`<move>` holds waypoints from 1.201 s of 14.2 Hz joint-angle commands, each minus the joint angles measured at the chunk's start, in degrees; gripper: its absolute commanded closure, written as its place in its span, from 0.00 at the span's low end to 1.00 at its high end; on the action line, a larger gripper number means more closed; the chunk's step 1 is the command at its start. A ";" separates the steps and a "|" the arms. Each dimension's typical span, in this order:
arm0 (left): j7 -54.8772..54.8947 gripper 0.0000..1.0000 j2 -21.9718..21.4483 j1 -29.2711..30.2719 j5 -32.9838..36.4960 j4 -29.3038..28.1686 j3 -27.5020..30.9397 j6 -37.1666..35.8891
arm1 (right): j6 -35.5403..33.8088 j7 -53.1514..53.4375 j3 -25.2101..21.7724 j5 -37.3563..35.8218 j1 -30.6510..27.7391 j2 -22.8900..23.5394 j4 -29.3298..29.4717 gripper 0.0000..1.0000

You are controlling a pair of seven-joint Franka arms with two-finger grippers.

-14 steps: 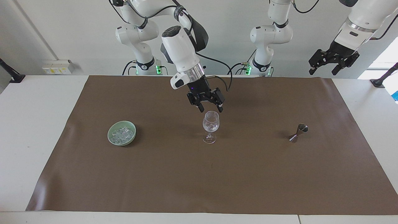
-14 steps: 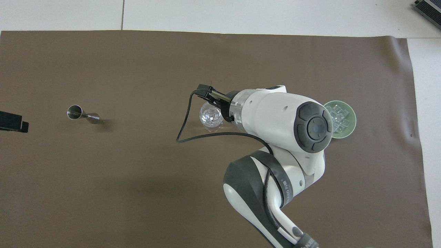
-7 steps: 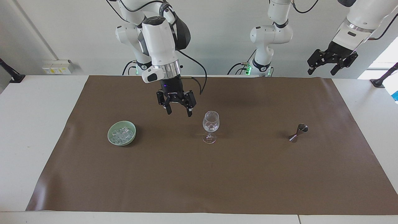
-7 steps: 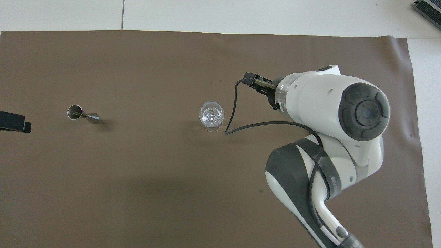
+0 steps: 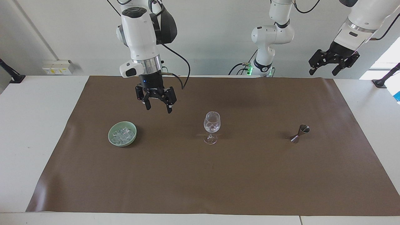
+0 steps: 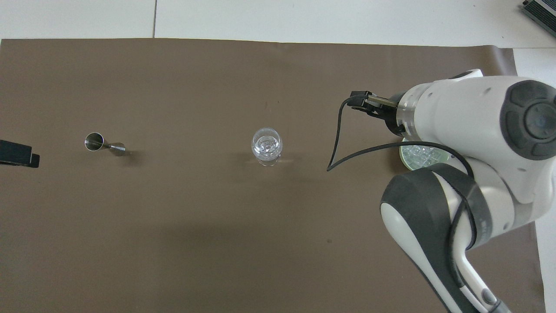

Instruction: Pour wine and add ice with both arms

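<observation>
A clear stemmed wine glass (image 5: 212, 125) stands mid-mat with a few ice chunks (image 5: 212, 127) in its bowl; it also shows in the overhead view (image 6: 266, 145). A green bowl (image 5: 112, 139) holds more ice (image 5: 122, 134) toward the right arm's end. My right gripper (image 5: 158, 108) is open and empty, raised over the mat between the bowl and the glass. My left gripper (image 5: 323, 71) is open and empty, waiting high past the mat's edge at the left arm's end. In the overhead view the right arm (image 6: 478, 126) hides part of the bowl (image 6: 406, 157).
A steel jigger (image 5: 300, 132) stands upright on the brown mat (image 5: 200, 181) toward the left arm's end, also in the overhead view (image 6: 104, 144). The right arm's black cable (image 6: 339, 139) hangs beside its wrist.
My right gripper has left its place just above the glass and swung toward the bowl, staying open and empty. The left gripper has barely moved.
</observation>
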 commanded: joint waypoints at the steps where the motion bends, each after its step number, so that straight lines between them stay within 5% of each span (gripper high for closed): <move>1: 0.08 0.00 -1.45 -0.03 0.88 -1.48 -0.09 -0.21 | -4.94 -4.99 -3.00 -1.14 -0.70 -0.95 1.63 0.00; 17: -0.01 0.00 -1.45 -0.02 0.88 -1.48 -0.09 -0.21 | -24.20 -26.71 -15.32 1.58 -1.22 -5.69 3.31 0.00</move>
